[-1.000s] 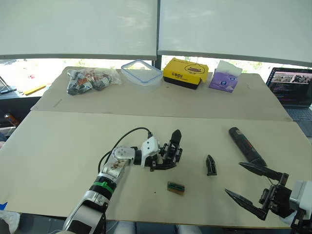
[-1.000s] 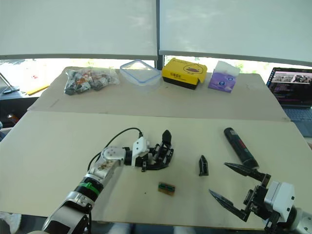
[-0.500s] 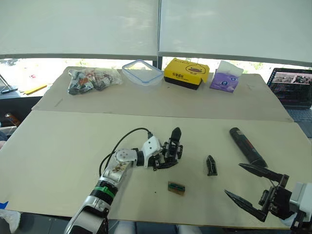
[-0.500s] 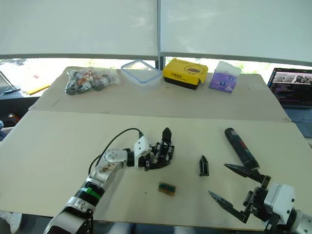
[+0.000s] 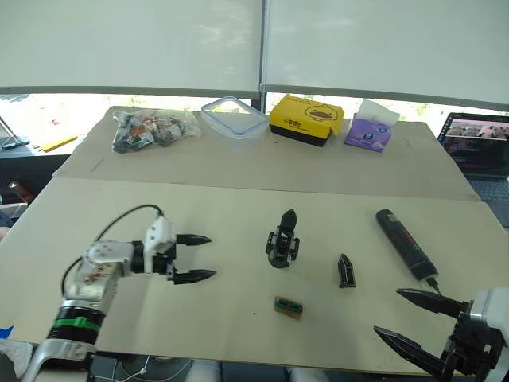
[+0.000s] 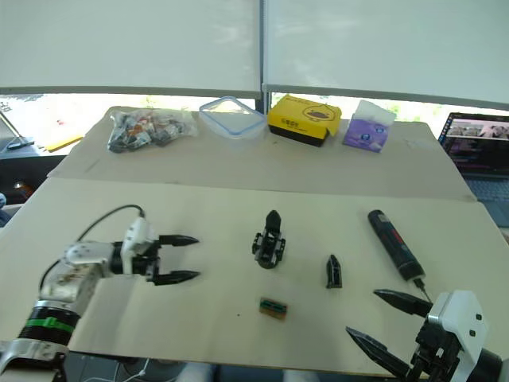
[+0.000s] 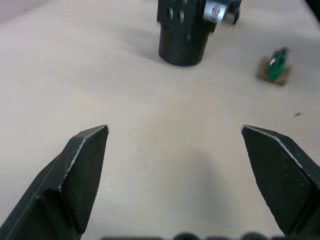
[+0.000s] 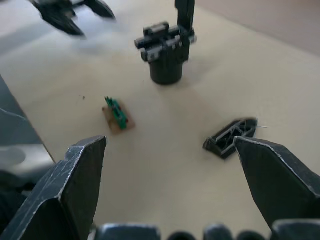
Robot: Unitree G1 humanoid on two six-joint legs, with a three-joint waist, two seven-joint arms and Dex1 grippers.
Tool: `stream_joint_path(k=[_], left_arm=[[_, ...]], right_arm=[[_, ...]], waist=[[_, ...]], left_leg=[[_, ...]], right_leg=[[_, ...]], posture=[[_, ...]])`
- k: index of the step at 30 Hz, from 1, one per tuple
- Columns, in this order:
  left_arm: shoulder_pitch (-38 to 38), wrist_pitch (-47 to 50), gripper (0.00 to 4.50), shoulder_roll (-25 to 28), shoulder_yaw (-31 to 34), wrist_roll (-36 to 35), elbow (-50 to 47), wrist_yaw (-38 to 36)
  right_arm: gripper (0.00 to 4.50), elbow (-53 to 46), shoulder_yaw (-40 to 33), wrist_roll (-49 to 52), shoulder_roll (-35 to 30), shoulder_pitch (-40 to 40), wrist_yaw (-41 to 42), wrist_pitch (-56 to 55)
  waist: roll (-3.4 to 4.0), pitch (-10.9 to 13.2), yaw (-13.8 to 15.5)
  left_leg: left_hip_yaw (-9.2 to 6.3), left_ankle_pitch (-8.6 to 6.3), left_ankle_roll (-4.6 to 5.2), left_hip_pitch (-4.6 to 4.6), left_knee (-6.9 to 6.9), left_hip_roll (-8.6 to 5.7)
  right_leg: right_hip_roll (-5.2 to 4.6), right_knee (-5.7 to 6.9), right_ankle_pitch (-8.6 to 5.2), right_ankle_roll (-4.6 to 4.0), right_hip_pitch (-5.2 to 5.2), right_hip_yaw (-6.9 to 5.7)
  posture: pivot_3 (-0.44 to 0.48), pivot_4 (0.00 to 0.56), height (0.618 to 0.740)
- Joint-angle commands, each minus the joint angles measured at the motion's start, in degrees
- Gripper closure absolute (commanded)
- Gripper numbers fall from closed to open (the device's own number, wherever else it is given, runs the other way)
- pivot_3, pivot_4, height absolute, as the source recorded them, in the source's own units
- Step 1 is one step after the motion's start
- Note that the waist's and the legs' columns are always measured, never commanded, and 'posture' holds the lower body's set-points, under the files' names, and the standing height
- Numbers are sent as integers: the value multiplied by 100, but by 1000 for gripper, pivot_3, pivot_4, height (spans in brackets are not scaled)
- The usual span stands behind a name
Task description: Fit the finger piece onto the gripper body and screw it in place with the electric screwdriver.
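The gripper body (image 5: 281,240) stood upright in the middle of the table (image 5: 238,207), with nothing touching it. The finger piece (image 5: 344,270) lay to its right, and the electric screwdriver (image 5: 404,242) lay further right. The left gripper (image 5: 193,258) was wide open and empty, well apart from the body. The right gripper (image 5: 413,322) seemed wide open and empty too, near the table's front edge.

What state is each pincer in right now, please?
Left pincer: open, holding nothing.
Right pincer: open, holding nothing.

Beige table (image 5: 238,326), bright windows (image 5: 71,119)
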Motion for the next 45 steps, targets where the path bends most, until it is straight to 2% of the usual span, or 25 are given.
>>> stream_joint_path(k=[1,4,5,8,10,12,14,16,18,20,24,31,37,38,45], left_arm=[[17,235,14,145,293,-460,-668,-90],[16,497,14,255,449,-669,-1060,24],[-5,594,14,275,473,-740,-1181,68],[-79,760,14,276,473,-859,-1466,140],[-152,820,14,187,450,-910,-1618,234],[-166,946,14,145,378,-985,-1783,228],[-161,1037,14,121,297,-1051,-1934,205],[-155,1030,14,69,226,-1045,-2043,234],[-141,1042,14,43,192,-1042,-2115,259],[-109,1062,14,30,179,-1047,-2186,289],[-36,1091,14,40,166,-1058,-2292,313],[33,1179,14,64,200,-1091,-2411,366],[11,1214,14,69,204,-1116,-2457,384],[7,1218,0,71,204,-1124,-2467,388],[12,1237,0,91,185,-1181,-2501,435]], right_arm=[[0,-59,-238,145,163,93,1,184],[0,-174,-192,187,157,2,-211,453],[0,-274,-207,320,-36,-51,-524,869],[0,-460,-207,1417,-908,-523,-1659,2187],[0,-323,3,2549,-1792,-1099,-2661,2930],[0,28,449,3815,-2906,-1624,-3802,3527],[0,419,1202,4895,-3537,-2411,-4975,3318],[0,782,2164,5817,-3839,-3389,-6054,2954],[0,1032,3063,6140,-3929,-4339,-6796,3112],[0,1276,3863,6137,-3721,-5227,-7445,3378],[0,1643,4750,6187,-3213,-6272,-8248,3645],[0,1771,5472,6430,-2533,-6841,-9259,3738],[0,1853,5719,6239,-2271,-6644,-9605,3788],[536,1883,5711,6162,-2242,-6585,-9609,3793],[2915,1971,5587,5928,-1991,-6430,-9657,3856]], waist=[[0,0,48],[0,0,54],[0,0,52],[-1,1,-23],[-7,4,-83],[-10,7,-102],[-24,14,-88],[-25,18,-80],[-31,22,-67],[-41,28,-71],[-48,35,-80],[-46,37,-87],[-46,36,-79],[-48,35,-78],[-57,30,-89]], left_leg=[[1,0,0,-2,0,-1],[4,0,0,-2,-3,1],[4,0,0,-1,-4,2],[5,0,0,0,-1,5],[7,0,1,0,3,5],[7,2,3,2,8,4],[7,7,11,3,1,4],[6,8,14,-5,-2,5],[6,8,15,-19,-2,1],[6,5,19,-24,-3,1],[6,3,22,-35,-9,2],[6,4,24,-32,-8,6],[6,7,29,-27,-1,6],[6,7,29,-23,0,6],[6,9,32,-9,2,20]], right_leg=[[-2,-7,0,0,3,0],[-2,-10,0,0,0,1],[-1,-8,0,0,-1,1],[1,-3,3,-4,-3,1],[1,-4,8,-11,-2,3],[1,-1,12,-13,0,4],[1,0,12,-13,-1,5],[5,-1,11,-12,-5,3],[2,-9,9,-9,-9,4],[1,-13,12,-12,-10,3],[1,-11,37,-5,-22,2],[5,3,36,-13,-29,1],[6,8,23,-34,-23,2],[6,8,23,-34,-19,2],[18,7,16,-23,-9,2]], posture=[[0,150,740],[0,150,740],[0,150,740],[0,150,740],[0,150,740],[0,150,740],[0,150,740],[0,150,740],[0,150,740],[0,150,740],[0,150,740],[0,150,740],[0,150,740],[0,150,740],[0,150,740]])
